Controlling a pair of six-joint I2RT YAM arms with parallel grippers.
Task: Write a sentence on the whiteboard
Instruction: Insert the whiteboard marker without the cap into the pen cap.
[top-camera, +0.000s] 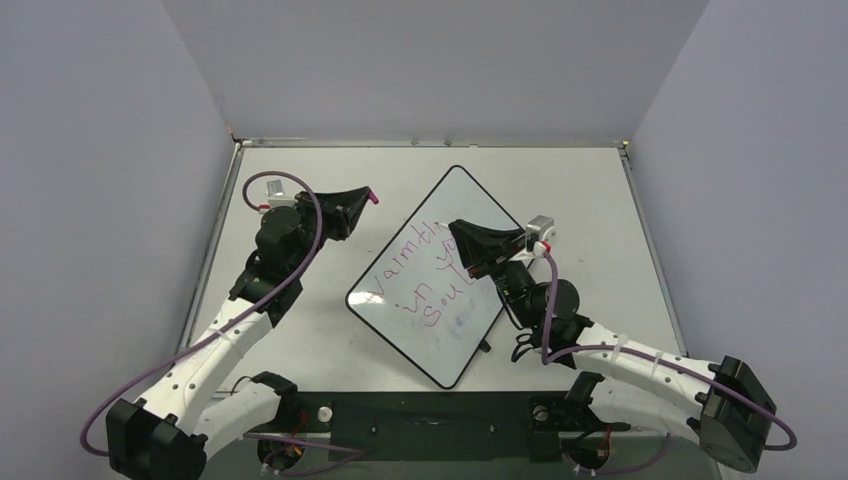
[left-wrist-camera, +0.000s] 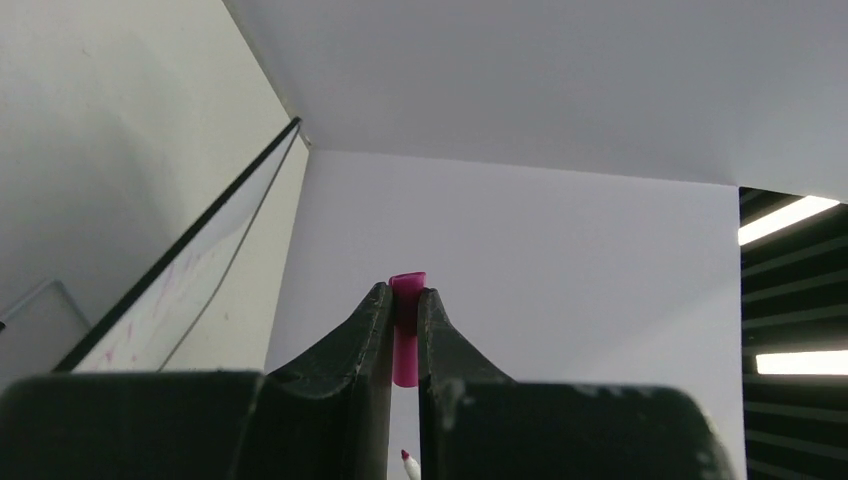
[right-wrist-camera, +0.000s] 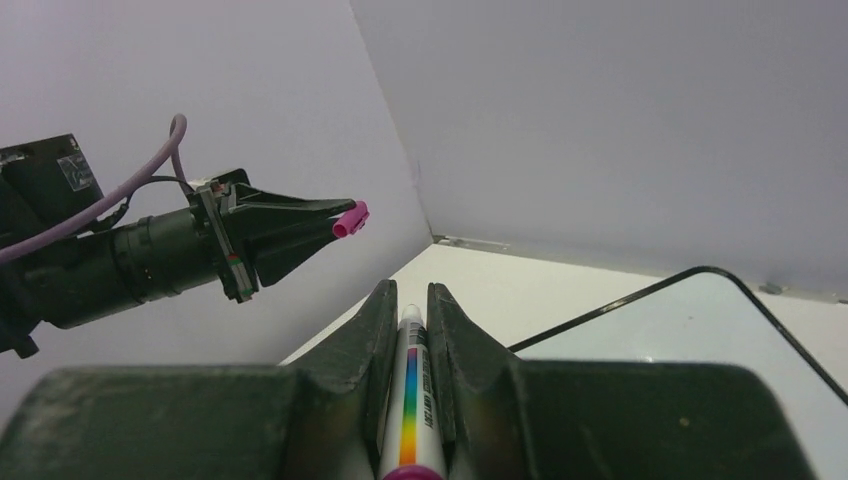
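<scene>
Words in pink marker make up the sentence (top-camera: 420, 280), three slanted lines reading roughly "Warmth in your soul", with the ends of the upper lines hidden under the right arm. It sits on the whiteboard (top-camera: 465, 205), a glossy white board with a thin black rim that lies flat near the middle of the table (top-camera: 560, 180), turned so one rounded corner points to 12 o'clock in the top view. Faint smudges show low on the board, under the last line.

The right gripper (top-camera: 455, 228) hangs over the board at about 1 o'clock from its centre, fingers pointing toward 9 o'clock. Its wrist view shows the fingers closed narrowly on a marker (right-wrist-camera: 408, 400), a white barrel with a rainbow stripe, whose end just clears the fingertips. Whether the marker touches the board I cannot tell.

The left gripper (top-camera: 368, 197) is off the board, at about 10 o'clock from its centre, raised and pointing toward 3 o'clock. It is pinched tight on a small pink cap (left-wrist-camera: 405, 330), which sticks out just past the fingertips. The two grippers stand apart, roughly facing each other.
</scene>
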